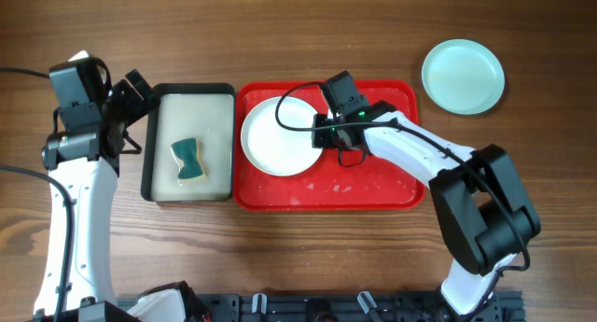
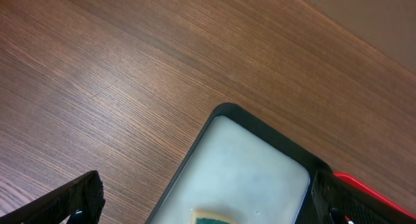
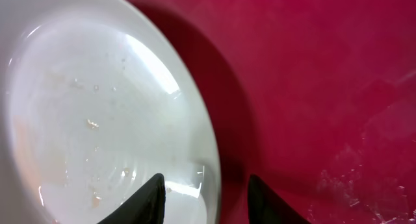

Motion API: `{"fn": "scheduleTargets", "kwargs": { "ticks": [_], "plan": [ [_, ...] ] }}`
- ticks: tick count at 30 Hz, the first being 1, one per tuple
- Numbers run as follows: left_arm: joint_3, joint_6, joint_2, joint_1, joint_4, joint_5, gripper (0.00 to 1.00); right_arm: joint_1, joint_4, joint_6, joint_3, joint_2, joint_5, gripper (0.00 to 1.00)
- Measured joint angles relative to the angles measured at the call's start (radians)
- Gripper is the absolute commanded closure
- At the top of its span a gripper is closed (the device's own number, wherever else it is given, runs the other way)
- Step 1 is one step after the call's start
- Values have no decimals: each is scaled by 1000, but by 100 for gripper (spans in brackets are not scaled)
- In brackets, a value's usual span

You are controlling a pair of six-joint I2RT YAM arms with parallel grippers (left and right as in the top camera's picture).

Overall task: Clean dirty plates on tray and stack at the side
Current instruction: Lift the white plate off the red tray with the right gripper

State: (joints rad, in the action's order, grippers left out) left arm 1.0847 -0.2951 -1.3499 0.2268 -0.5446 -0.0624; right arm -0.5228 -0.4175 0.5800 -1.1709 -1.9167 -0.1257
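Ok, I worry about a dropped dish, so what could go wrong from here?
The right gripper straddles the thin rim of the white plate with its jaws apart. The plate is glossy and looks wet, so a pinch there might slip and drop it onto the red tray. Specks show on the plate, so moving it to the aqua plate now would likely stack it dirty.

A brown wood-grain counter [image 2: 130,68] fills most of the view. A black-rimmed cream tray [image 2: 224,110] lies at an angle at lower centre, with the edge of a green sponge [image 2: 211,217] inside it at the bottom. A red tray [image 2: 364,188] lies just beside it. The left gripper [image 2: 209,204] has its black jaws spread wide.
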Motion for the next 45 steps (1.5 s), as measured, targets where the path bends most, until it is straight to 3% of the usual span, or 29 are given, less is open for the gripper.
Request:
{"fn": "scheduleTargets", "kwargs": {
  "ticks": [4, 6, 7, 19, 24, 31, 37, 45],
  "plan": [
    [0, 0, 0, 0, 0, 0, 0, 0, 10, 23, 0, -18, 3, 71],
    [0, 0, 0, 0, 0, 0, 0, 0, 16, 32, 0, -25, 3, 92],
    [0, 0, 0, 0, 0, 0, 0, 0, 17, 35, 0, -26, 4, 96],
    [0, 0, 0, 0, 0, 0, 0, 20, -26, -9, -103, 29, 48, 96],
    [0, 0, 0, 0, 0, 0, 0, 3, 82, -20, -138, 157, 113, 96],
    [0, 0, 0, 0, 0, 0, 0, -112, 218, -58, -144, 158, 285, 96],
    [0, 0, 0, 0, 0, 0, 0, -246, 372, -239, -144, 125, 470, 96],
    [0, 0, 0, 0, 0, 0, 0, -396, 549, -677, -144, 63, 570, 96]
  ]
}}
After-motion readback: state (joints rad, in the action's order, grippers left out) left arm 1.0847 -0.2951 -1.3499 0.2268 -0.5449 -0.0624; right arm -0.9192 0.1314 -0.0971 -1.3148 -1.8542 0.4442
